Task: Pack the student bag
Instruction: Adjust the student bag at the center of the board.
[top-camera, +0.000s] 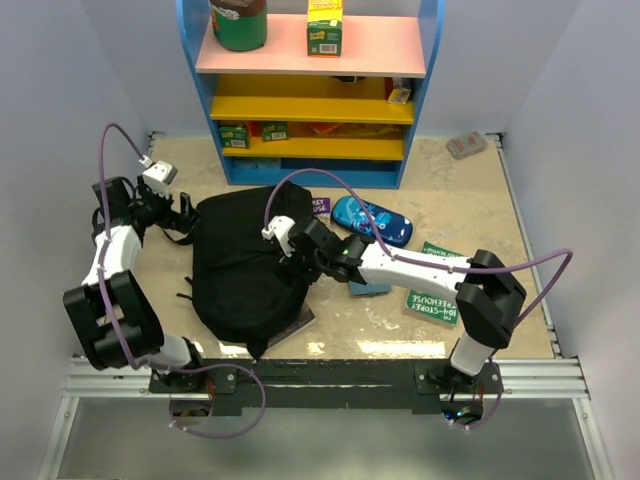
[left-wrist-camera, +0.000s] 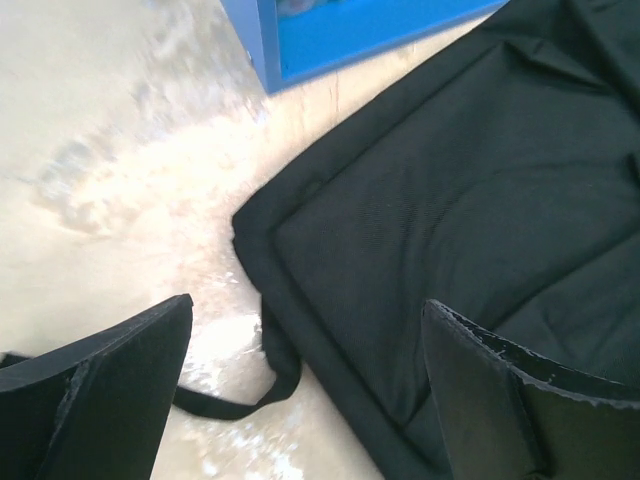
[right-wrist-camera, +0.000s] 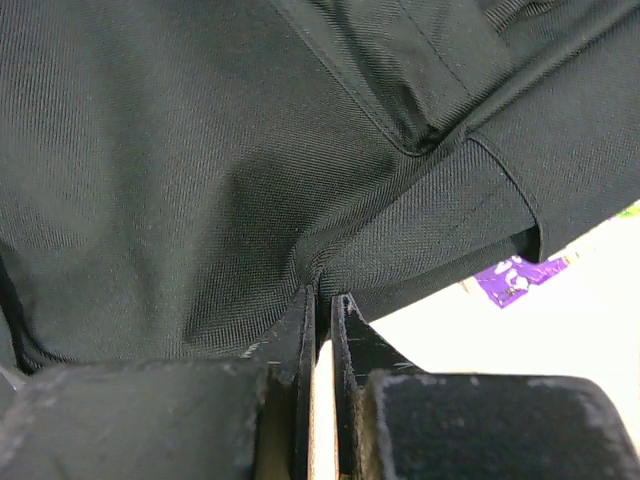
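The student bag (top-camera: 245, 265), a soft black backpack, lies flat on the table left of centre. My right gripper (top-camera: 290, 262) reaches across its right side. In the right wrist view the gripper (right-wrist-camera: 322, 295) is shut on a pinched fold of the bag's fabric (right-wrist-camera: 180, 150). My left gripper (top-camera: 185, 212) hovers at the bag's far left corner. In the left wrist view it (left-wrist-camera: 305, 380) stands wide open with nothing held. The bag's corner (left-wrist-camera: 470, 190) and a thin strap (left-wrist-camera: 240, 400) lie below, between the fingers.
A blue shelf unit (top-camera: 320, 90) stands at the back, with its base (left-wrist-camera: 340, 30) close to the left gripper. A blue pencil case (top-camera: 372, 220), a purple book (top-camera: 320, 207) and a green book (top-camera: 432, 285) lie right of the bag. Another book's corner (top-camera: 295, 325) pokes out under the bag.
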